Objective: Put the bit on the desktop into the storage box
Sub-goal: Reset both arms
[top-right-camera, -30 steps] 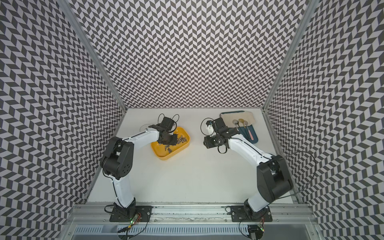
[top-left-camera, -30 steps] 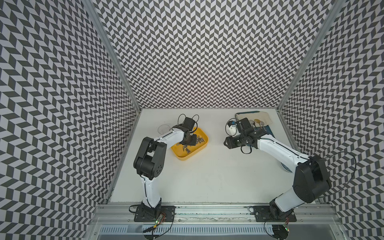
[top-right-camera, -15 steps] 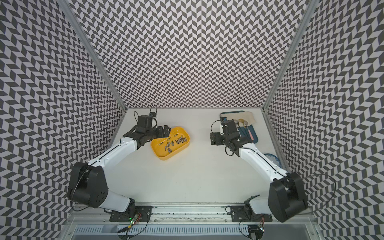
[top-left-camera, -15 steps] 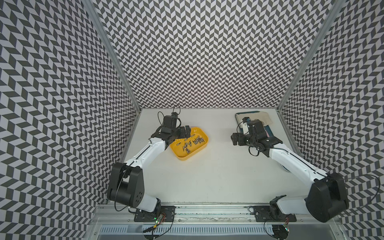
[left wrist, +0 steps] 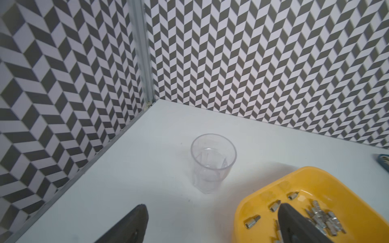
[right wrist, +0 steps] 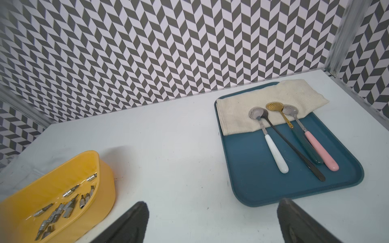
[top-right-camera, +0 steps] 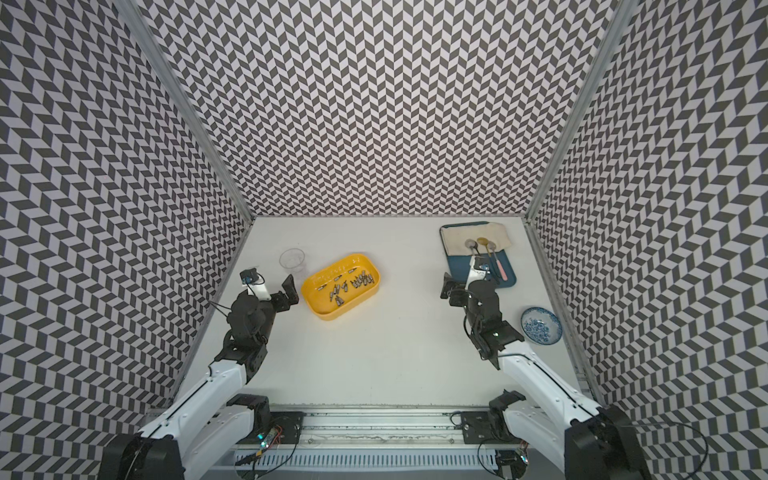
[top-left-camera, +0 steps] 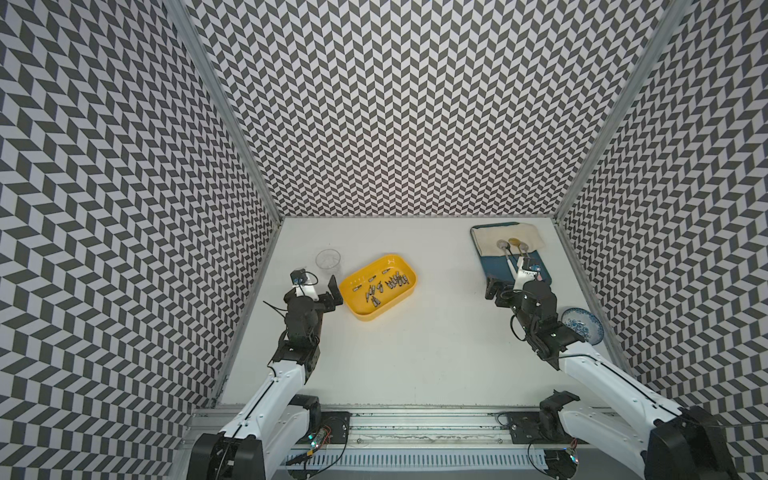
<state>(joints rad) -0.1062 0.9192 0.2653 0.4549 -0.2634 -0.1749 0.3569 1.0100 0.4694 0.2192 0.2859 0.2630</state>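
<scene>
The yellow storage box [top-left-camera: 366,325] stands left of centre on the white desktop [top-left-camera: 415,357], with several small metal bits [top-left-camera: 380,287] scattered inside it. No bit shows on the bare desktop in any view. My left gripper [top-left-camera: 322,289] hovers just left of the storage box, open and empty; in the left wrist view one finger [left wrist: 294,223] overlaps the storage box [left wrist: 328,185] and its bits [left wrist: 252,222]. My right gripper [right wrist: 212,203] is open and empty above bare desktop, between the storage box [right wrist: 106,178] and the blue tray [right wrist: 263,185].
A clear glass cup [top-left-camera: 328,259] stands behind the left gripper. The blue tray [top-left-camera: 494,266] at the back right holds a cloth and several spoons. A blue-patterned bowl [top-left-camera: 582,326] sits by the right wall. Patterned walls close three sides; an aluminium rail [top-left-camera: 415,419] runs along the front.
Both arms have drawn back toward the front. The left gripper has left the storage box, the right has moved off toward the tray side, and both jaws have opened wide.
</scene>
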